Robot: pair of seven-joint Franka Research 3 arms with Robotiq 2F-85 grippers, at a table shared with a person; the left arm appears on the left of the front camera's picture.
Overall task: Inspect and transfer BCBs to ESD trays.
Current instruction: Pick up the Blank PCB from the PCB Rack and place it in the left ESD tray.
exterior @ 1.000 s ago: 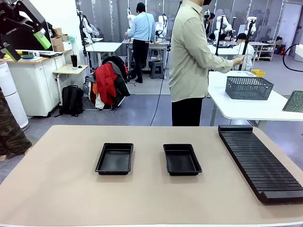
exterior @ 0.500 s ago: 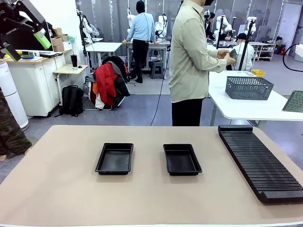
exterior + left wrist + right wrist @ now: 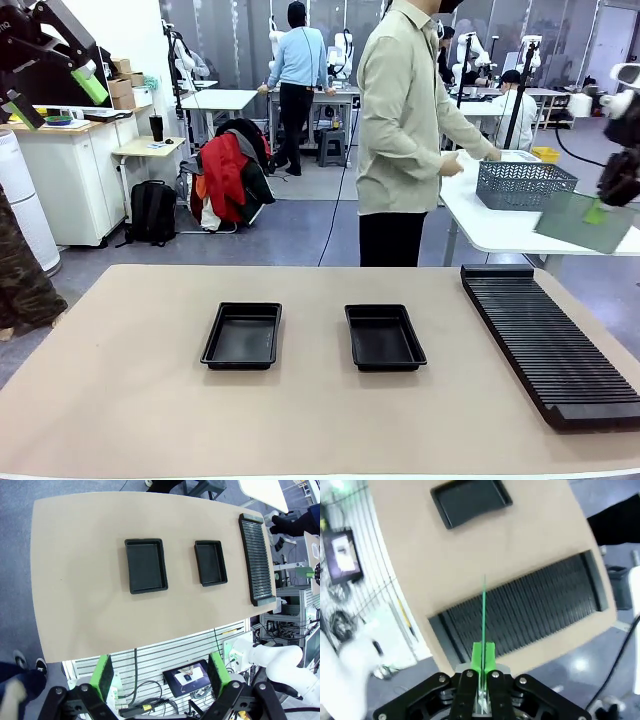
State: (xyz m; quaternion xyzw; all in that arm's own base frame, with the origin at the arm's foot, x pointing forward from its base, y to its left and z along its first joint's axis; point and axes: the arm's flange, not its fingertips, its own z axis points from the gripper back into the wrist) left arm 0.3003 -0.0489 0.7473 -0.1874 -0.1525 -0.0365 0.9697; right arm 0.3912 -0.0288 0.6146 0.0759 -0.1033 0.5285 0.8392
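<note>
- While the right end effector [image 3: 598,212] hangs in the air beyond the far right corner of the beige worktop [image 3: 130,400], its jaws are clamped on a thin flat grey-green rectangular board [image 3: 572,220], which is held tilted
- Right wrist view: the board [image 3: 483,610] shows edge-on between the pressed-together green pads [image 3: 477,656], with the long black ribbed slotted rack [image 3: 530,612] below it
- Left end effector [image 3: 55,97]: raised at far left, jaws spread wide, gripping nothing
- Shallow black rectangular plastic trays: the left tray [image 3: 243,336] and the right tray [image 3: 384,338] lie side by side, apart, at mid-worktop
- Rack [image 3: 548,340]: along the worktop's right side
- Person in a pale green shirt [image 3: 405,120]: at the far side, one hand [image 3: 452,163] just beside a grey mesh basket [image 3: 525,185] on a white side table [image 3: 490,228]
</note>
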